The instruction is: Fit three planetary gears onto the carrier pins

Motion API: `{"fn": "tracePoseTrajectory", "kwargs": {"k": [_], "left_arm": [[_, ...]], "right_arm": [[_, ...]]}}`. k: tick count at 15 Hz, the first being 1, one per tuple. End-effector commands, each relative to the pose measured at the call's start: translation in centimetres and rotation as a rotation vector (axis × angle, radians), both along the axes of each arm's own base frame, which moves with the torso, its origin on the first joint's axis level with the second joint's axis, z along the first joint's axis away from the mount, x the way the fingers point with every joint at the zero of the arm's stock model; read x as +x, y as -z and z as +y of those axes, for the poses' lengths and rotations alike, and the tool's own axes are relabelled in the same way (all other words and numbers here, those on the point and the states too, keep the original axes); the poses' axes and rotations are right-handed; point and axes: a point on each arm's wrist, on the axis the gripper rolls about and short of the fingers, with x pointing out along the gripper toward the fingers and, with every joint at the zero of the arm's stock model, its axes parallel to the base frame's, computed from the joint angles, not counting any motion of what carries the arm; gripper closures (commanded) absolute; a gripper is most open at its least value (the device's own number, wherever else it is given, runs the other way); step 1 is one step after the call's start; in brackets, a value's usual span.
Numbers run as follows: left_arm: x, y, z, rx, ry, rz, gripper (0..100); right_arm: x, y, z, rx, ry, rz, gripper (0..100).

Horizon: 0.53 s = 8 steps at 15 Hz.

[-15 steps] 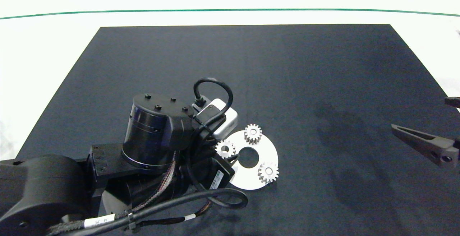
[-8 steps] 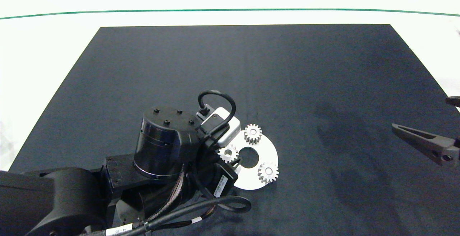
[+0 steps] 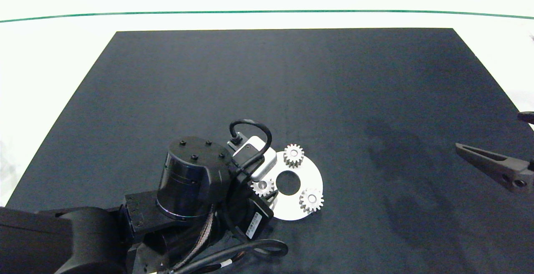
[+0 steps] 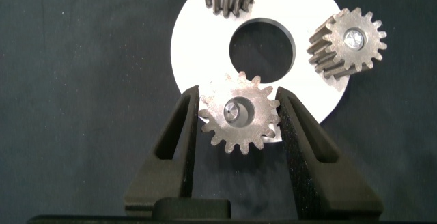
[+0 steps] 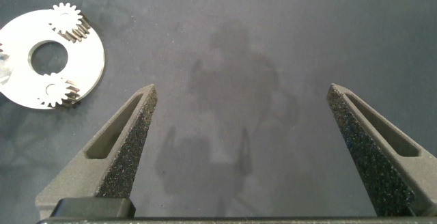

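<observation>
The left gripper [image 4: 237,115] is over the near-left part of the white disc [image 3: 311,174], its fingers [image 4: 183,125] clenched on the toothed rim of the third gear [image 4: 239,113]; the wrist view shows a pin end inside the bore, so the gear seems to be on or just over its pin, though I cannot tell whether it is fully down. Two more gears [image 3: 293,155] [image 3: 311,199] already sit on their pins on the disc; the pegs themselves show only as bright centres.

As a judgement: the gears look like solid metal, stiff and small, heavy for their size and slick on the flanks; opposite tooth tips give the best hold, kept level so the bore does not bind on the pin; the thin disc could slide if pushed sideways.

The right gripper [image 3: 492,165] is parked well apart at the right edge, fingers spread wide and holding nothing.

The surface [image 3: 292,78] is a dark matte mat on a pale table; a green line runs beyond it.
</observation>
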Motion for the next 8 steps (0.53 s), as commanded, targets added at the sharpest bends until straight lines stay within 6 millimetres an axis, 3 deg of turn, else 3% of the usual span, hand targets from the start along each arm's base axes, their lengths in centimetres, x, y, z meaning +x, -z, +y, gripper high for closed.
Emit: {"fn": "tracePoseTrajectory", "kwargs": {"k": [1,8], "left_arm": [[0.09,0.10,-0.15,0.004,0.000,0.000,78],[0.53,0.70,-0.67,-0.009,0.001,-0.013,78]], "right_arm": [[0.02,0.02,0.01,-0.003,0.001,0.001,0],[0.01,0.02,0.03,-0.003,-0.001,0.001,0]]}}
